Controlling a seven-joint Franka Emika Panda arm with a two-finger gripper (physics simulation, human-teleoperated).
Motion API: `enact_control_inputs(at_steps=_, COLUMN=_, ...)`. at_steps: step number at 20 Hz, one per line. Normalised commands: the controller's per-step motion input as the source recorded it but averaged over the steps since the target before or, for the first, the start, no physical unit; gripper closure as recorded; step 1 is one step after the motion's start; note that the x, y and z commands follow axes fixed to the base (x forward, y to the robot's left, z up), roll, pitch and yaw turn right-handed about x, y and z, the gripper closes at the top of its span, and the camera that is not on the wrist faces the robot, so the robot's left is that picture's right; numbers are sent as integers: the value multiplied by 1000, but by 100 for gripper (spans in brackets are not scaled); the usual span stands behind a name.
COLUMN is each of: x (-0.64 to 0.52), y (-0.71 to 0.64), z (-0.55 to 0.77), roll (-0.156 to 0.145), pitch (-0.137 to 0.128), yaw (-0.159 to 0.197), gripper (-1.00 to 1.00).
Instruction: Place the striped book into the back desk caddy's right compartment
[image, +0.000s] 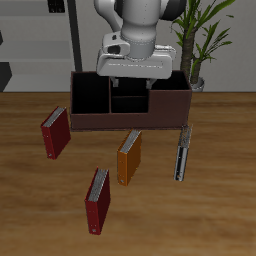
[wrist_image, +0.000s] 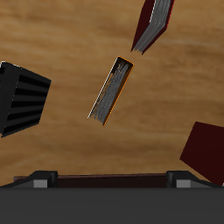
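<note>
The striped book (image: 182, 152) stands upright on the table in front of one end of the back desk caddy (image: 100, 122), a little apart from it. It also shows in the wrist view (wrist_image: 22, 98). The caddy has a split middle section and a larger dark section at each end. I cannot tell which end is the right compartment. My gripper (image: 131, 85) hangs above the caddy's middle, open and empty, well away from the striped book. In the wrist view the gripper (wrist_image: 109, 182) has its fingertips (wrist_image: 39, 180) wide apart.
An orange book (image: 130, 157) lies in front of the caddy and shows in the wrist view (wrist_image: 111, 90). One dark red book (image: 55, 132) lies near the caddy's other end. Another dark red book (image: 97, 200) lies nearer the front edge. A potted plant (image: 200, 40) stands behind the caddy.
</note>
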Motion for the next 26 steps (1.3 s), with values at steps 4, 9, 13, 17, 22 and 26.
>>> enact_control_inputs(at_steps=4, x=-33, y=722, z=80, roll=44, pitch=-34, yaw=-19, gripper=-100)
enact_control_inputs(at_steps=9, x=70, y=519, z=59, roll=8, pitch=-36, yaw=28, gripper=-100)
enact_control_inputs(at_steps=13, x=195, y=573, z=160, roll=-28, pitch=-63, yaw=23, gripper=-100)
enact_control_inputs(at_steps=17, x=187, y=290, z=122, roll=-26, pitch=-50, yaw=-7, gripper=-100)
enact_control_inputs(at_steps=22, x=244, y=229, z=22, roll=-66, pitch=-47, yaw=-5, gripper=-100)
enact_control_inputs(at_steps=26, x=228, y=206, z=-139, roll=-10, pitch=-4, yaw=-5, gripper=-100)
